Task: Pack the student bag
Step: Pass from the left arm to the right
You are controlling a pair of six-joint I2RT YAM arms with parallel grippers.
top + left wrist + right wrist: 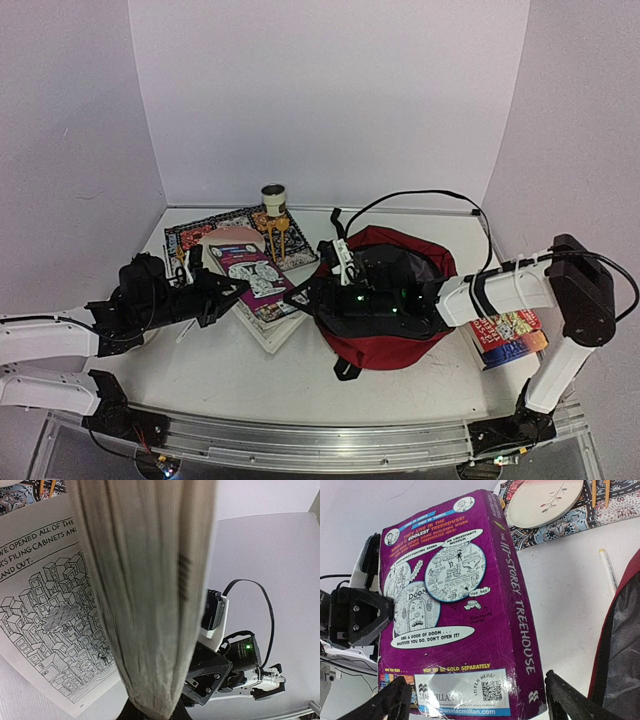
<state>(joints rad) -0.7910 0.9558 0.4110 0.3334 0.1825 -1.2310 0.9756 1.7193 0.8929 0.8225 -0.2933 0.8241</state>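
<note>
- Two sets of jaws meet at a purple book [455, 610]: the left jaws clamp its page edge and hold it upright, seemingly for a handover.
- Right jaws stand wide, straddling the book's lower end without gripping.
- Right arm [500, 292] reaches across the red backpack [395, 350], lying on the tabletop [300, 390].

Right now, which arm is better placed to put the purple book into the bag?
Left: the left tool grips the purple book beside the student bag; the right tool is open and holds nothing.
</note>
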